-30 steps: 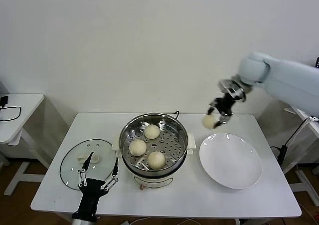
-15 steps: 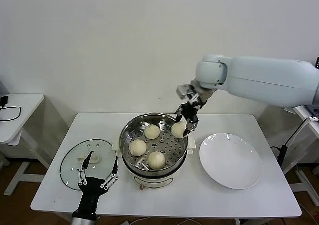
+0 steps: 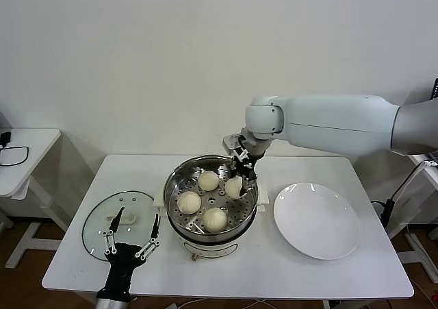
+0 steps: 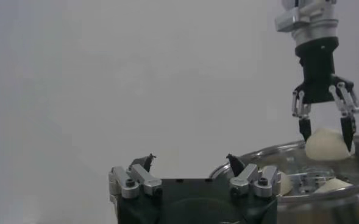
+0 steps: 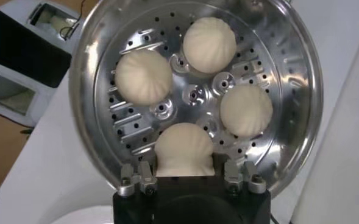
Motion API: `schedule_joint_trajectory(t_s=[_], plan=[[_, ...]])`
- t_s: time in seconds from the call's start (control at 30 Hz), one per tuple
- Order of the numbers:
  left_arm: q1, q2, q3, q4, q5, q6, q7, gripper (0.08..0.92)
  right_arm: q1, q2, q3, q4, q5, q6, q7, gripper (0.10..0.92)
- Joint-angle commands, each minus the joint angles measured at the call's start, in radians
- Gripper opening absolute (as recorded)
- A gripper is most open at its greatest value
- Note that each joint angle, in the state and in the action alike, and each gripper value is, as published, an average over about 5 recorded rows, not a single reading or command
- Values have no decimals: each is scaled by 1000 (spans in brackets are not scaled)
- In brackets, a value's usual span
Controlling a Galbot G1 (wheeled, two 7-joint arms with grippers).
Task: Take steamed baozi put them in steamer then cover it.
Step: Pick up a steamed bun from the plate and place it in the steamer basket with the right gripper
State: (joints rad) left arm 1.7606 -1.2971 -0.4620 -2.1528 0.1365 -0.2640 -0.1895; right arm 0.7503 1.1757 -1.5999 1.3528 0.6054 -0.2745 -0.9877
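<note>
The right gripper (image 3: 241, 177), clamped on the fourth steamed baozi (image 3: 234, 187), has swung in from over the white plate (image 3: 316, 220) and now holds it at the steamer (image 3: 211, 198) tray's 2 o'clock, three buns already seated. Release looks next; the cover (image 3: 120, 224) waits at the steamer's 9 o'clock, beneath the left gripper (image 3: 129, 233), whose fingers are spread wide

No legible text, labels, brand marks, numbers or signs observed on any item in the three views at this moment.

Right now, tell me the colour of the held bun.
Cream-white, with a pleated top; the bun shows best in the right wrist view.
</note>
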Motion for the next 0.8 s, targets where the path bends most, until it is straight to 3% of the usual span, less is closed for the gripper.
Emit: schedule_joint_trajectory(t_s=[0.03, 0.37, 0.63, 0.8], plan=[[0, -1, -1, 1, 0, 0, 0, 823, -35, 33, -7, -29, -16, -11, 19, 631], [0, -2, -5, 2, -1, 0, -1, 823, -54, 26, 0, -37, -50, -6, 2, 674], [0, -2, -8, 1, -1, 0, -2, 823, -66, 29, 9, -39, -39, -2, 20, 806], [1, -2, -11, -2, -1, 1, -2, 823, -66, 22, 24, -31, -33, 0, 22, 822]])
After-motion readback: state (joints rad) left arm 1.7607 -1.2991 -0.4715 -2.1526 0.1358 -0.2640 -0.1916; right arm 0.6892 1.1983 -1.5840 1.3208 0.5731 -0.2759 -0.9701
